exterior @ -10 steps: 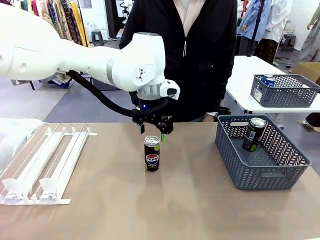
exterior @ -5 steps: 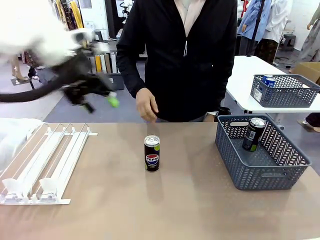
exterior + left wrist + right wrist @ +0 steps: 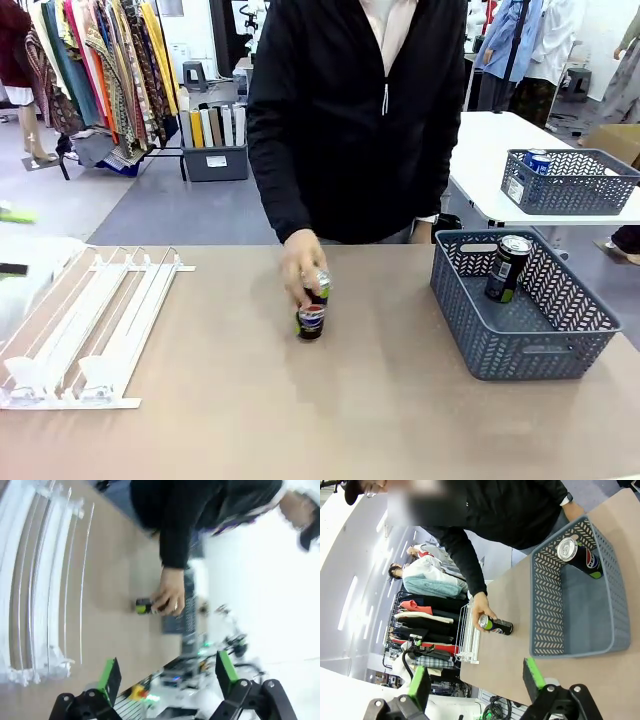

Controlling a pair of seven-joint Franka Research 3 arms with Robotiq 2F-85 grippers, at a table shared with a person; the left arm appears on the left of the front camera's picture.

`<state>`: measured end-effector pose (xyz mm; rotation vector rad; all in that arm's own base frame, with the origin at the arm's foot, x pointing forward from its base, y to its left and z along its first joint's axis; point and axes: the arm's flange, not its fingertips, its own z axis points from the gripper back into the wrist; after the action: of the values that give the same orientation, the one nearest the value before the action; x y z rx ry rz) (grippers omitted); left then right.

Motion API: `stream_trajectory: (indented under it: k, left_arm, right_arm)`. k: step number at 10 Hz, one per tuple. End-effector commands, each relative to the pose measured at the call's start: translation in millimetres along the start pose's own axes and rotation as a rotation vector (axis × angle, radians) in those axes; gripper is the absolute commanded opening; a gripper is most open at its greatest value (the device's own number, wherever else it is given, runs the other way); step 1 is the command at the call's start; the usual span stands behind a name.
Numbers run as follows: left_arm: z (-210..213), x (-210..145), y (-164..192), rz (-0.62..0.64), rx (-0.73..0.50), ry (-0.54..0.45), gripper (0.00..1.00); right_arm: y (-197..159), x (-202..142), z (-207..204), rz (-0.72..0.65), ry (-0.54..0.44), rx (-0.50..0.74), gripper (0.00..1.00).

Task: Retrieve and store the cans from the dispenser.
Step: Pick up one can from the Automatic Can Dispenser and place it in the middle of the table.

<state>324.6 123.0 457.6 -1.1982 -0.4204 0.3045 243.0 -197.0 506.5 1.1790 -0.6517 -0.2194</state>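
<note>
Front view shows the person's hand [image 3: 300, 265] closed around the black can [image 3: 311, 318] standing mid-table, between the white dispenser [image 3: 90, 330] and the grey basket [image 3: 520, 345], where another black can [image 3: 508, 268] already stands. The step in hand looks like storing this can; next it needs carrying right and lowering into the basket. Left gripper [image 3: 167, 672] hangs well clear of the can with fingers apart and nothing between them; right gripper [image 3: 472, 677] likewise spread, out of the front view
</note>
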Motion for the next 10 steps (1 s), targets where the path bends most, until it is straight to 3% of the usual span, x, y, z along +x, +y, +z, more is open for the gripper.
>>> stream_trajectory:
  k: [1, 2, 10]
  left_arm:
    - [-20, -24, 31, 0.034, -0.154, 0.052, 1.00]
    - [0, 0, 0, 0.000, 0.000, 0.000, 1.00]
    - [0, 0, 0, 0.000, 0.000, 0.000, 1.00]
  right_arm:
    - [2, 3, -2, 0.025, -0.016, 0.025, 1.00]
    - [2, 3, -2, 0.025, -0.016, 0.025, 1.00]
    - [2, 3, -2, 0.025, -0.016, 0.025, 1.00]
